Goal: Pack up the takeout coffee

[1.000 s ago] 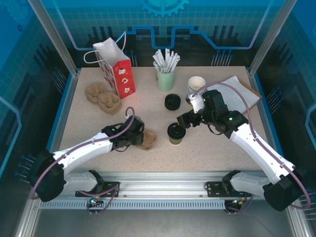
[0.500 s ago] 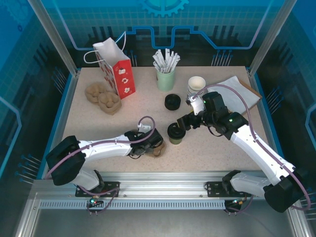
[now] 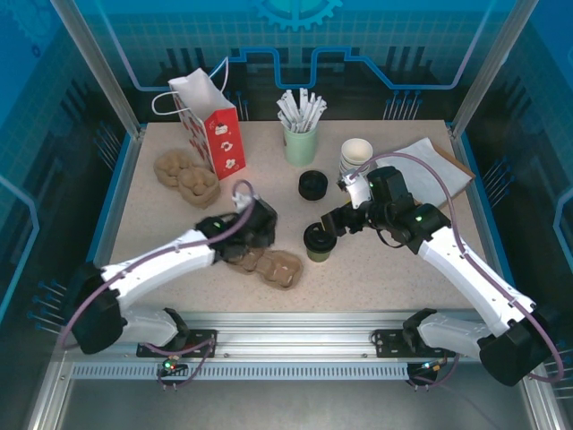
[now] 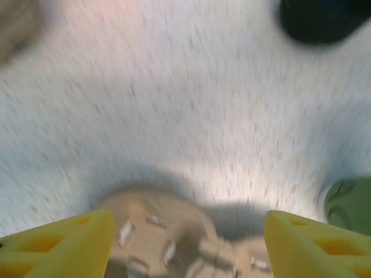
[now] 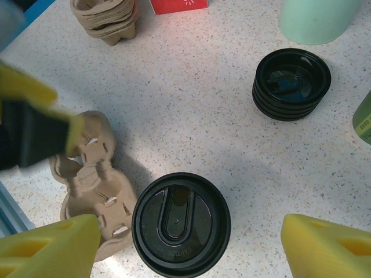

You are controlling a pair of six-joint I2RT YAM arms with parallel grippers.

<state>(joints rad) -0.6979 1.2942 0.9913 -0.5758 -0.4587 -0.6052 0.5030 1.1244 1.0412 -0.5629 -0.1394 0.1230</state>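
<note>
We see a robot test cell in a lab: an aluminium frame (image 3: pixel 97 63) and blue printed walls (image 3: pixel 403 36) enclose the table (image 3: pixel 148 219).

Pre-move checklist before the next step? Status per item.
1. Lid seated on the coffee cup: ok, black lid on, cup upright.
2. Right gripper open with fingers well above the cup, not touching it: ok.
3. Cup carrier lying on the table beside the cup, sockets up: ok.
4. Left gripper let go of the carrier: ok; jaws are apart, well above it.
5. Left arm out of the cup's way to the carrier: probably not ok, it hovers over the carrier's left end.
6. Stack of lids apart from the cup: ok.
</note>
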